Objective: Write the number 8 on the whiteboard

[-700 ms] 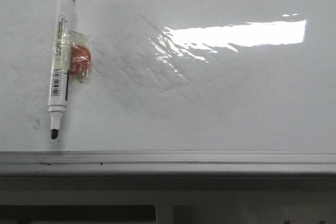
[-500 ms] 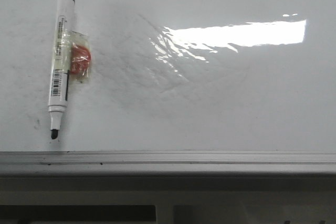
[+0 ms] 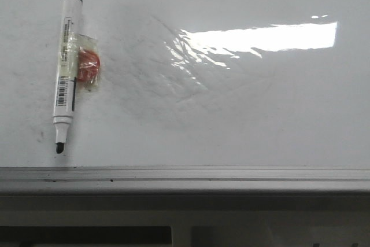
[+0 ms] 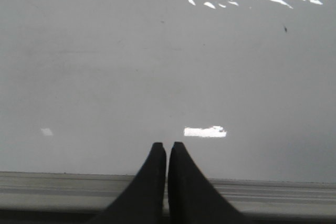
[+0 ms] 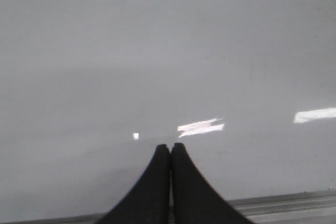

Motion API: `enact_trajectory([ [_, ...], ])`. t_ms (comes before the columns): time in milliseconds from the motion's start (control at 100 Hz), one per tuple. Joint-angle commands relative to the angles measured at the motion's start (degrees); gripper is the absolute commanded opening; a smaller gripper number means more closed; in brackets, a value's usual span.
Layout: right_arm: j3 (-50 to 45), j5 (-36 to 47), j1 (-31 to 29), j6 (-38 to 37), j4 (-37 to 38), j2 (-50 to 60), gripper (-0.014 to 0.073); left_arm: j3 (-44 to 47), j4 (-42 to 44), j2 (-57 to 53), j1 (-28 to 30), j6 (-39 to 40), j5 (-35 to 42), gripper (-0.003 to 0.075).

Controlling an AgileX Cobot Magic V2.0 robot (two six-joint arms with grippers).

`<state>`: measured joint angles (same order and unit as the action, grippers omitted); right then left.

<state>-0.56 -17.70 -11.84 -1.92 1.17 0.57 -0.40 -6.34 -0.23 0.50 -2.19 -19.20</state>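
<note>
The whiteboard (image 3: 243, 114) fills the front view, glossy white with faint smudges and a grey metal edge strip (image 3: 185, 177) along its near side. No number 8 shows on it. A white marker (image 3: 65, 67) with a black tip lies uncapped at the left, tip toward the near edge, with an orange piece taped to its side (image 3: 88, 67). Neither gripper shows in the front view. My left gripper (image 4: 167, 146) is shut and empty over the board's near edge (image 4: 262, 192). My right gripper (image 5: 169, 148) is shut and empty over bare board (image 5: 210, 66).
Bright window glare (image 3: 260, 37) lies across the wrinkled middle right of the board. Below the edge strip is a dark gap with a white frame (image 3: 185, 232).
</note>
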Motion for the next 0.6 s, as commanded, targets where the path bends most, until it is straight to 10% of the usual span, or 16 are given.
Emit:
enact_trajectory([
  [0, -0.8, 4.1, 0.0, 0.3, 0.0, 1.2, -0.0063, 2.3, 0.5, -1.6, -0.5, 0.2, 2.9, -0.0020],
  [590, -0.8, 13.9, 0.0, 0.3, 0.0, 1.2, -0.0064, 2.3, -0.4, -1.6, -0.5, 0.2, 12.8, -0.0020],
])
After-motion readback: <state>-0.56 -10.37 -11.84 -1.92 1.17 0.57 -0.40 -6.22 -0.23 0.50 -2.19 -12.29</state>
